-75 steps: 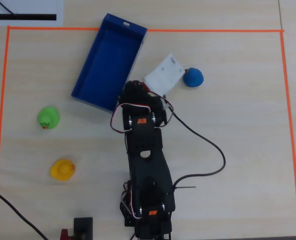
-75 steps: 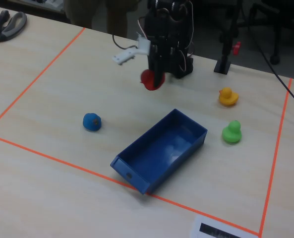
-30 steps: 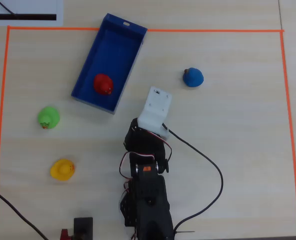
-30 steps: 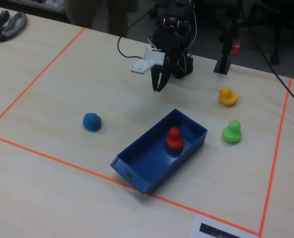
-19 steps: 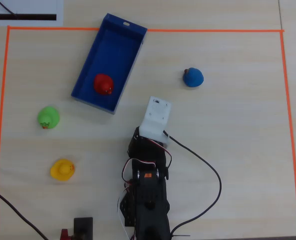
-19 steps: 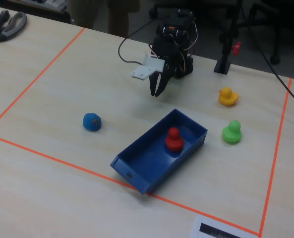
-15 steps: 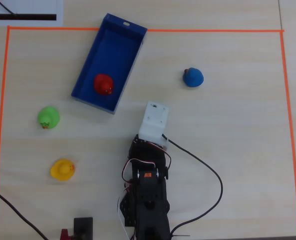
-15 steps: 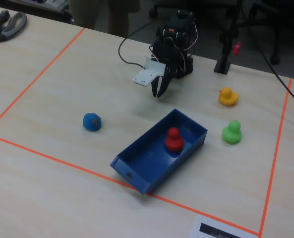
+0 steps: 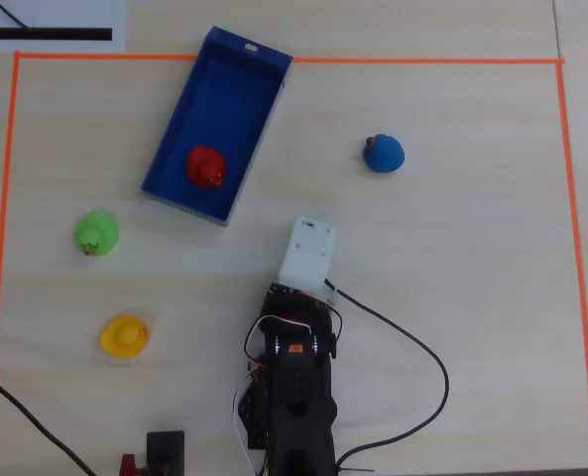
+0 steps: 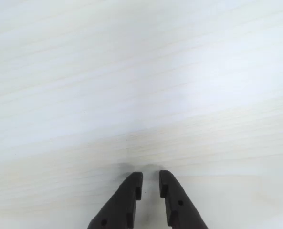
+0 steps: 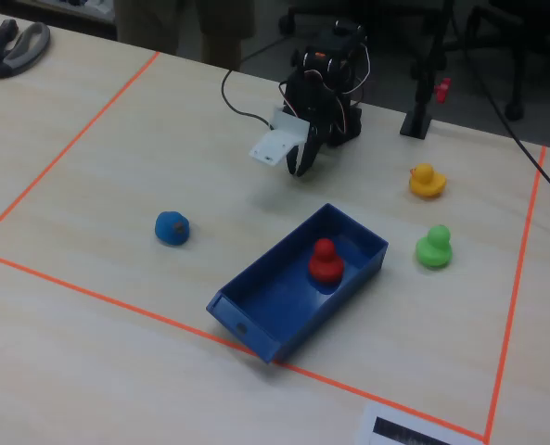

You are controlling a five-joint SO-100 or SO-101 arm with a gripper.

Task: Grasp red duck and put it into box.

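Pale wood-grain tabletop (image 9: 452,297), fenced by orange tape (image 9: 569,248), carries everything. Largest is the blue box (image 9: 244,74), lying at an angle in the overhead view. Next, the arm is folded back low near its base, and its gripper (image 10: 151,179) hangs just over bare wood, empty, the tips close together with only a narrow gap. Smallest are the ducks: the red duck (image 9: 205,167) sits upright inside the box, while the blue duck (image 9: 384,153), green duck (image 9: 96,233) and yellow duck (image 9: 124,335) stay outside. That red duck is probably light, soft and slightly grippy; pinching its rounded body across the sides would suit.
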